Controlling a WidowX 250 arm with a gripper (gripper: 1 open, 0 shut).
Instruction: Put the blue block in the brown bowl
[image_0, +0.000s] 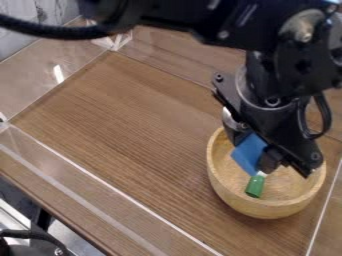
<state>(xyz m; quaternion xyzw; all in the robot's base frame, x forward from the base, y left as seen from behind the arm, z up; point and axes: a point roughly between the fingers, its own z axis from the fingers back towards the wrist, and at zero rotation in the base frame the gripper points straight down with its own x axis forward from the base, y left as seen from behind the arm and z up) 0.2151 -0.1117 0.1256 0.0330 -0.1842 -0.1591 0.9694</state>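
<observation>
The blue block (249, 153) hangs tilted just over the left inner part of the brown bowl (230, 186), a round light-wood dish at the right front of the table. My black gripper (265, 152) reaches down from above and is shut on the blue block, its fingers partly covering the block's right side. A green-and-white marker (254, 185) lies inside the bowl, mostly hidden under the gripper. I cannot tell whether the block touches the bowl's floor.
The wooden tabletop (120, 110) is ringed by low clear plastic walls (54, 160). A folded clear piece (118, 38) stands at the far edge. The bulky black arm (267, 50) fills the upper right of the view.
</observation>
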